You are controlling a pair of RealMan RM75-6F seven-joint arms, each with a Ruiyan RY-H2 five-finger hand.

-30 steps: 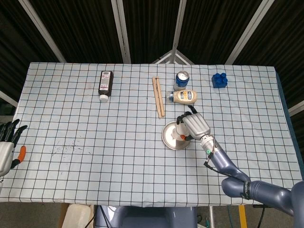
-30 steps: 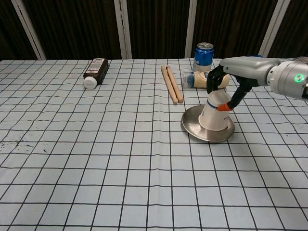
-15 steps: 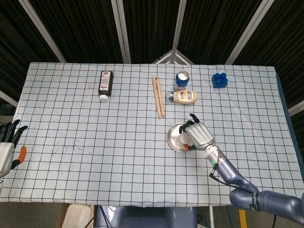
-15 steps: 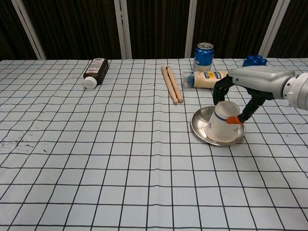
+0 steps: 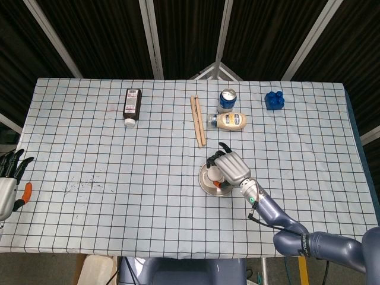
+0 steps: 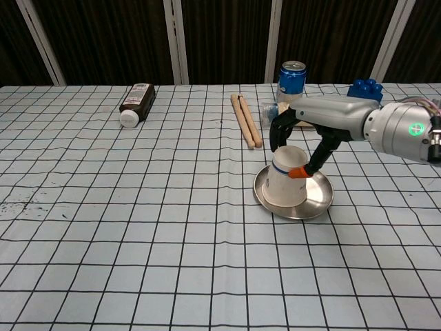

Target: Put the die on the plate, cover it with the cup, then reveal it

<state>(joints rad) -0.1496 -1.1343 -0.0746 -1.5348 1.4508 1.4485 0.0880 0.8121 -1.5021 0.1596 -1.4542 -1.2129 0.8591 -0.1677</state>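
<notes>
Your right hand (image 6: 298, 141) is gripping the upturned white paper cup (image 6: 284, 186) on the round steel plate (image 6: 318, 200) beneath it; the die is hidden. Under you, a checked cloth is covering the surface (image 6: 138, 227), dark slatted panels behind.

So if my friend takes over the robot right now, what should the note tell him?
Right hand: grips the upside-down cup, fingers around its top.
Left hand: at the table's edge, holding nothing, fingers apart.
The cup stands on the metal plate. The die cannot be seen; probably under the cup.
Done, as far as can be told: die placed, cup over it.
Left: lift the cup and show the die.
</notes>
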